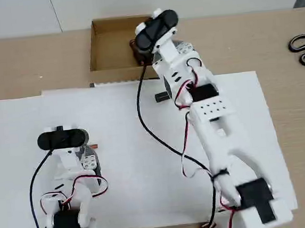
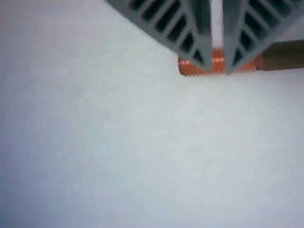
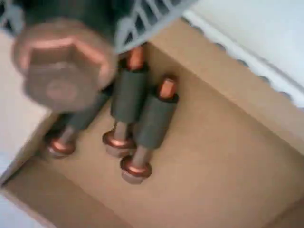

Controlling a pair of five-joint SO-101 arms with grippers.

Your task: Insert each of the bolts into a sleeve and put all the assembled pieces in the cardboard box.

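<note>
Right gripper (image 3: 71, 26) over the box (image 1: 109, 43), near its right wall. Fingers clamped on a sleeved bolt (image 3: 64, 66), hex head toward the camera. Three assembled pieces (image 3: 126, 111) lie side by side on the box floor beneath. Left gripper (image 2: 216, 59) low over the paper (image 1: 118, 149), fingers pressed almost together, tips across a bare bolt (image 2: 187, 68) lying flat; cannot tell if it is gripped. Loose sleeve (image 1: 163, 96) on paper, near box. Scissors (image 1: 304, 47) at far right of table
</note>
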